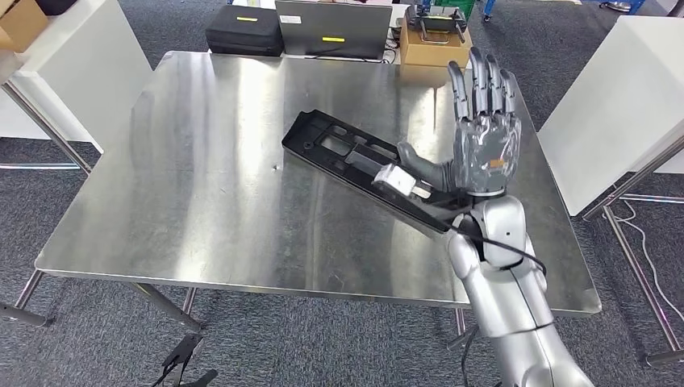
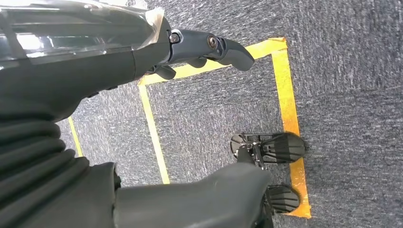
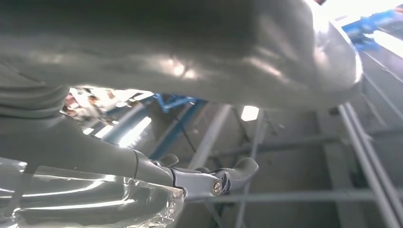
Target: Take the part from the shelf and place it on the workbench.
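Lying flat on the steel workbench (image 1: 210,121), the long black part (image 1: 347,157) stretches diagonally toward the right hand (image 1: 482,133), which stands with fingers straight and spread, thumb resting on the part's near end. The left hand (image 2: 95,52) hangs over carpet, loosely curled, holding nothing.

From up high we look down on the metal table (image 1: 202,161). Our left wrist camera faces the floor (image 2: 342,71). Our right wrist camera looks up, very close to the right hand (image 3: 209,183).
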Tool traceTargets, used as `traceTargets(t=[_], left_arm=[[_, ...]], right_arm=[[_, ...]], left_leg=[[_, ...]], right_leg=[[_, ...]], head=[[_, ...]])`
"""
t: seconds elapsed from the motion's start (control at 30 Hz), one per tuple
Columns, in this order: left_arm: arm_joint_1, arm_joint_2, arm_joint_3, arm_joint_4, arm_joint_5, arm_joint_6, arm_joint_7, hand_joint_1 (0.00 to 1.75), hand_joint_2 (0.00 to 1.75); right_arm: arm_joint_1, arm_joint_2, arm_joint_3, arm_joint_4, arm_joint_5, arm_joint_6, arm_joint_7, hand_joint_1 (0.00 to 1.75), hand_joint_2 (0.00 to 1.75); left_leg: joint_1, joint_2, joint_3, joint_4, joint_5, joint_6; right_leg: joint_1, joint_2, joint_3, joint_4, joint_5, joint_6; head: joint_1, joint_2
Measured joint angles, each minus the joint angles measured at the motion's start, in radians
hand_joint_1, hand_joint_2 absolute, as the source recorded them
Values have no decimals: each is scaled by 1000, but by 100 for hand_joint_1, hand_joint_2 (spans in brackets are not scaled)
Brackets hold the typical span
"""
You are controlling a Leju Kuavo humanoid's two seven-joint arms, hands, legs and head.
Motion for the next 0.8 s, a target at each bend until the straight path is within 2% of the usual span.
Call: traceTargets(t=[0.13, 0.2, 0.23, 0.3, 0.33, 0.37, 0.4, 0.43, 0.47, 0.5, 0.53, 0.57, 0.63, 0.7, 0.73, 0.8], left_arm=[[18, 14, 14, 0, 10, 0, -10, 0, 0], [19, 17, 18, 0, 11, 0, -11, 0, 0], [19, 18, 19, 0, 11, 0, -12, 0, 0], [19, 18, 21, 0, 11, 0, -12, 0, 0], [20, 19, 21, 0, 12, 0, -12, 0, 0], [20, 18, 22, 0, 13, 0, -11, 0, 0], [21, 18, 24, 0, 15, 0, -10, 0, 0], [21, 18, 26, 0, 19, 0, -10, 0, 0], [23, 18, 29, 0, 24, 0, -9, 0, 0], [26, 20, 33, 0, 29, 0, -9, 0, 0], [30, 21, 37, 0, 35, 0, -11, 0, 0], [35, 22, 40, 0, 38, 0, -14, 0, 0], [46, 23, 46, 0, 44, -1, -21, 0, 0], [58, 24, 52, 0, 46, -4, -30, 0, 0], [64, 24, 54, 0, 47, -5, -35, 0, 0], [72, 25, 59, 0, 48, -9, -41, 0, 0]], right_arm=[[127, -32, 40, -189, -10, -4, -9, 0, 0], [153, -45, 48, -242, -12, -5, -9, 0, 0], [161, -51, 51, -263, -13, -5, -9, 0, 0], [174, -62, 58, -288, -14, -6, -9, 0, 0], [182, -66, 60, -296, -14, -6, -9, 0, 0], [190, -71, 61, -302, -16, -6, -10, 0, 0], [199, -75, 63, -310, -19, -8, -12, 0, 0], [208, -80, 65, -321, -25, -13, -16, 0, 0], [220, -85, 67, -335, -33, -21, -21, 0, 0], [236, -91, 71, -352, -40, -32, -27, 0, 0], [255, -97, 76, -372, -47, -45, -31, 0, 0], [275, -103, 80, -390, -51, -58, -35, 0, 0], [309, -114, 86, -419, -59, -75, -37, 0, 0], [340, -126, 87, -445, -70, -88, -36, 0, 0], [357, -132, 87, -461, -76, -94, -34, 0, 0], [386, -143, 87, -487, -90, -103, -32, 0, 0]], left_leg=[[-3, 0, 8, -2, -7, 10], [0, 2, 19, -11, -6, 18], [2, 3, 24, -15, -5, 22], [3, 6, 29, -16, -7, 27], [3, 7, 29, -16, -7, 27], [3, 7, 30, -15, -7, 26], [4, 6, 30, -14, -7, 24], [5, 5, 30, -12, -7, 22], [6, 4, 30, -9, -8, 17], [7, 3, 30, -6, -10, 11], [6, 1, 31, -3, -12, 3], [5, 0, 31, -1, -14, -3], [4, 0, 32, 0, -13, -11], [7, 1, 31, 2, -17, -18], [10, 4, 25, 16, -33, -22], [13, 10, -7, 104, -104, -30]], right_leg=[[-6, 0, 6, 0, -6, 10], [-8, -1, -5, 32, -22, 12], [-9, -1, -26, 76, -43, 10], [-11, -2, -98, 216, -102, 2], [-11, -2, -132, 279, -123, 2], [-11, -2, -151, 310, -130, 6], [-12, -2, -148, 300, -120, 13], [-15, -3, -122, 244, -95, 21], [-19, -4, -83, 165, -65, 29], [-19, -6, -48, 98, -37, 32], [-18, -6, -22, 51, -17, 29], [-15, -7, -11, 31, -7, 23], [-10, -5, -12, 34, -3, 11], [-14, -5, -12, 34, 1, 1], [-16, -5, -12, 33, 4, -7], [-18, -7, -15, 31, 11, -24]], head=[[0, 0], [1, 0], [2, 0], [3, 0], [3, 0], [3, 0], [3, 0], [3, 0], [4, 0], [5, 0], [4, 0], [5, 0], [3, 0], [3, 0], [3, 0], [1, 0]])
